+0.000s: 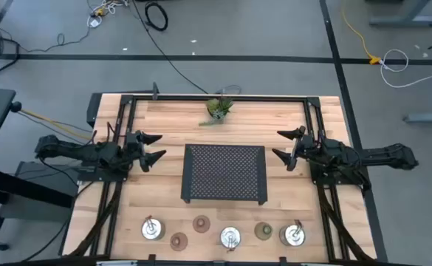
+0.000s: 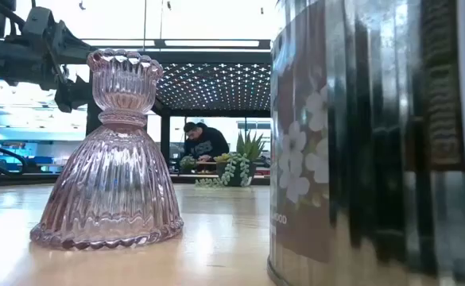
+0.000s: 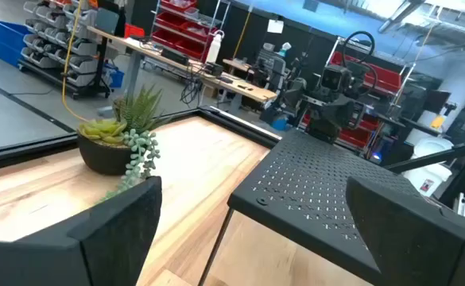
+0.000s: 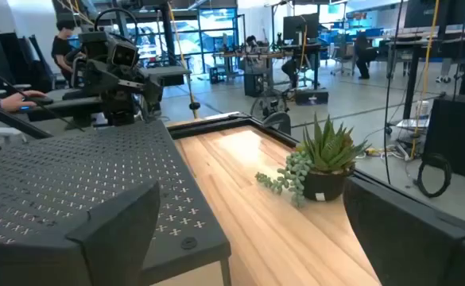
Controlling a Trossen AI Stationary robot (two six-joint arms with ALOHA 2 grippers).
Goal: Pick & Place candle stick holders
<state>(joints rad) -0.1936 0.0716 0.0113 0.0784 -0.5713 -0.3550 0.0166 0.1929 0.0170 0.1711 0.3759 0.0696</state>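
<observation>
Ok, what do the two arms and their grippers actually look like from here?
Both arms are dark, near-black jointed links, mirrored either side of the black perforated metal rack. The left gripper and right gripper each end in two pointed black fingers. In the wrist views the fingers look like broad, matte black angular blocks. No markings show, but thin black cables are visible on the arms.

Matt pale wood table; matt black perforated metal tray; glossy ribbed pink glass holder.

Ribbed pink glass holder — black perforated tray — pale wood table
</observation>
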